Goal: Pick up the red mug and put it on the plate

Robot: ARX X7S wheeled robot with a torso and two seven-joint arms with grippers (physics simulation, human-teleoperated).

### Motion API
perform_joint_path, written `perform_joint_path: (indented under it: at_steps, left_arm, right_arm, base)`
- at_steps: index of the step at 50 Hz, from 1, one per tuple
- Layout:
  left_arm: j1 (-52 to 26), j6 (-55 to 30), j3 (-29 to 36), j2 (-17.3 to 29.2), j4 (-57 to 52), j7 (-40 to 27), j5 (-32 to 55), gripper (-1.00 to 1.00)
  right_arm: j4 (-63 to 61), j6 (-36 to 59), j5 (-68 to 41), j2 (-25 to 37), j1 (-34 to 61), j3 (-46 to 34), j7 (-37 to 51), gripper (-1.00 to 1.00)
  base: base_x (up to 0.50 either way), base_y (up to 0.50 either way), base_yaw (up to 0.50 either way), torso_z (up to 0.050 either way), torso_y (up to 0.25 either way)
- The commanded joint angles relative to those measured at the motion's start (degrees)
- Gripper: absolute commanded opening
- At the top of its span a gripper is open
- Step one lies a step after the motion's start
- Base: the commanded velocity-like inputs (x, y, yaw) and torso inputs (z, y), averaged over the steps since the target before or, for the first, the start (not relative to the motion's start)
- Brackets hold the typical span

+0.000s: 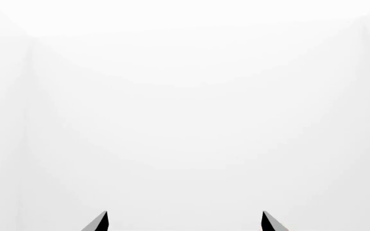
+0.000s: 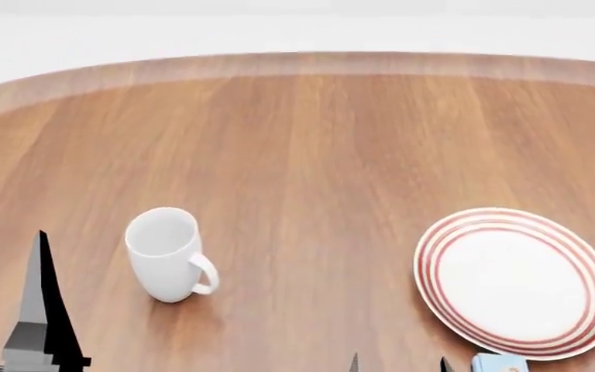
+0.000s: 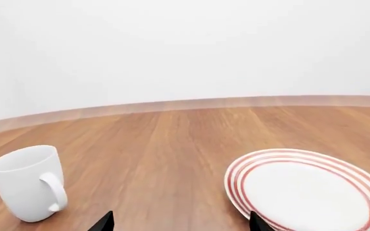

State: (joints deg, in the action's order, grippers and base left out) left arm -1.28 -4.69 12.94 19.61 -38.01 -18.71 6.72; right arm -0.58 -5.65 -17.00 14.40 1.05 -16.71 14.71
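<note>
The red mug is not in any view. The plate [image 2: 514, 280], white with red rings round its rim, lies on the wooden table at the near right; it also shows in the right wrist view as the plate [image 3: 310, 190]. My right gripper [image 3: 179, 222] is open and holds nothing, its tips low over the table just left of the plate; in the head view the right gripper [image 2: 399, 364] barely shows at the bottom edge. My left gripper [image 1: 185, 221] is open and faces only blank white. One of its fingers [image 2: 41, 310] rises at the near left.
A plain white mug [image 2: 166, 252] stands upright at the near left, handle toward the right; it appears as the white mug [image 3: 29, 183] in the right wrist view. A small pale blue thing [image 2: 499, 363] sits at the bottom edge by the plate. The table's [image 2: 308, 139] curved far edge runs across the back.
</note>
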Motion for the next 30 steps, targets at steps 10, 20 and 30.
perform_joint_path:
  at_steps: [10, 20, 30]
  left_arm:
    - [-0.25, 0.12, 0.29, 0.32, 0.21, -0.33, 0.13, 1.0]
    - [0.1, 0.21, 0.47, 0.51, -0.13, -0.59, 0.1, 1.0]
    - [0.35, 0.32, 0.54, 0.75, -0.45, -0.79, 0.2, 1.0]
  right_arm:
    - [0.33, -0.51, -0.43, 0.28, 0.17, -0.36, 0.16, 1.0]
    - [0.31, -0.4, -0.53, 0.45, 0.25, -0.64, 0.33, 1.0]
    - [-0.08, 0.0, -0.51, 0.66, 0.17, -0.89, 0.81, 1.0]
  base:
    - [0.15, 0.0, 0.0, 0.0, 0.0]
    - [0.16, 0.0, 0.0, 0.0, 0.0]
    - [0.16, 0.0, 0.0, 0.0, 0.0]
